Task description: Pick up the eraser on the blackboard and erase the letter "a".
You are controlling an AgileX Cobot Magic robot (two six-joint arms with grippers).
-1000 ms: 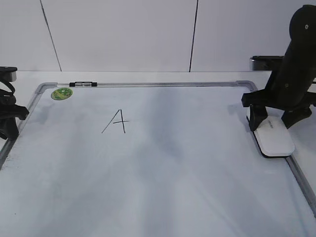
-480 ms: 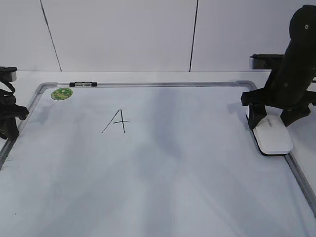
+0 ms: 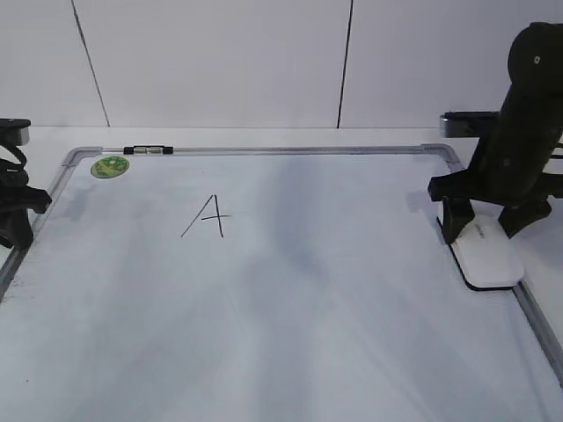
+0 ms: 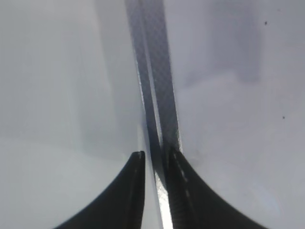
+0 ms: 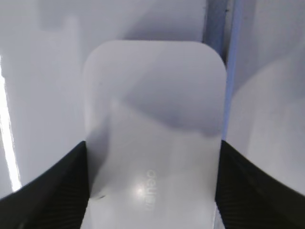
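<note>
The white eraser [image 3: 493, 257] lies at the right edge of the blackboard [image 3: 308, 299], a white board with a grey frame. My right gripper [image 3: 482, 230] stands over the eraser's far end. In the right wrist view its jaws [image 5: 152, 145] press against both long sides of the eraser [image 5: 152, 95], which rests on the board. An angular capital "A" [image 3: 207, 217] is drawn left of centre; no cursive lowercase "a" shows. My left gripper [image 3: 13, 215] sits at the board's left frame, jaws [image 4: 155, 155] nearly together over the frame strip [image 4: 157, 71], holding nothing.
A small black-and-silver marker [image 3: 148, 150] lies on the board's top frame, with a round green sticker [image 3: 110, 165] just below it. The right frame strip [image 5: 217, 19] runs beside the eraser. A white wall stands behind the table.
My right gripper has lowered the eraser, which it already held, onto the board's edge. The eraser has turned slightly, lining up with the board's edge. The left arm has not moved.
</note>
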